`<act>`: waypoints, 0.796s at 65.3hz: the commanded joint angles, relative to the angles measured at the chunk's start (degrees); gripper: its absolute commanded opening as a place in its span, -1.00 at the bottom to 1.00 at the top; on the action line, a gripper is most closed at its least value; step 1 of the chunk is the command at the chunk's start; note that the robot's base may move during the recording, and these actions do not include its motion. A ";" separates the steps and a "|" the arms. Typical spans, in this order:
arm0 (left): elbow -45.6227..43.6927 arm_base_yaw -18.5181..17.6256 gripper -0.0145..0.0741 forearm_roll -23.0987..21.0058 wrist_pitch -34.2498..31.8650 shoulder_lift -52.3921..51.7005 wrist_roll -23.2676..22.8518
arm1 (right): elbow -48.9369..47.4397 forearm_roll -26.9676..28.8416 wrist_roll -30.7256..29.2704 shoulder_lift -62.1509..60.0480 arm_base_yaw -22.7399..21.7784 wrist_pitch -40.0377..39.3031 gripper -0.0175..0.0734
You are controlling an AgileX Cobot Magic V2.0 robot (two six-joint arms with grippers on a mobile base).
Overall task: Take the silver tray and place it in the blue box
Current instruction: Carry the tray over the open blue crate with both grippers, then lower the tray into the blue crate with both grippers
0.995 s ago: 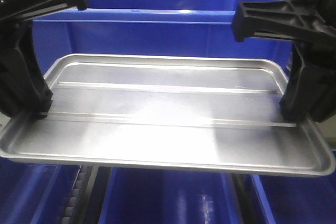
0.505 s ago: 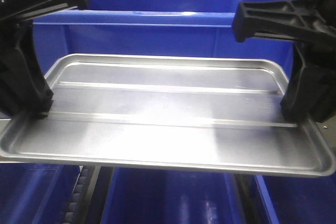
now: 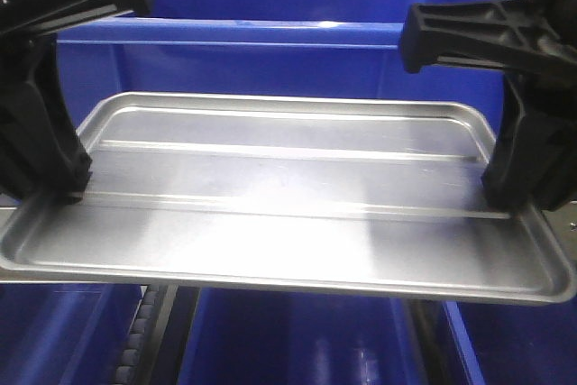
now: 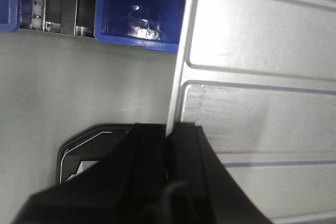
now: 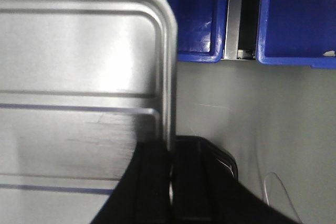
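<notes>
The silver tray [image 3: 288, 196] is held aloft, clamped at its 9 o'clock rim by the left gripper [image 4: 169, 139] and at its 3 o'clock rim by the right gripper [image 5: 170, 157]. The blue box [image 3: 270, 65] is seen at 12 o'clock, beyond the tray's far edge.

Silver tray [image 3: 288, 214]: shiny, shallow, rectangular, rounded corners, two long ridges across recessed centre; roughly level, clamped at 9 and 3 o'clock rims. Blue box [image 3: 270, 65]: deep, bright blue, thick-rimmed, at 12 o'clock behind tray.
</notes>
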 commanded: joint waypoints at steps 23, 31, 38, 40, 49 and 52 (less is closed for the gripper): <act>-1.18 0.37 -0.91 4.31 3.12 -1.41 -0.86 | -1.07 -5.65 -0.43 -1.51 -0.56 3.60 -0.50; -1.29 0.37 -0.91 4.41 0.05 -1.41 -0.86 | -1.12 -5.93 -0.43 -1.51 -0.56 1.26 -0.50; -3.38 0.37 -0.91 4.72 -1.27 -1.41 -0.86 | -2.72 -5.97 -0.58 -1.69 -0.56 1.00 -0.50; -4.67 0.26 -0.91 5.36 -1.27 -1.50 -0.86 | -3.59 -5.97 -0.79 -1.69 -0.56 1.12 -0.50; -10.93 0.26 -0.91 8.64 -0.62 -1.65 -0.76 | -9.96 -7.89 -2.80 -1.77 -0.56 2.32 -0.50; -12.51 0.26 -0.91 9.38 -0.50 -1.65 -0.62 | -11.78 -8.40 -3.24 -1.77 -0.56 2.74 -0.50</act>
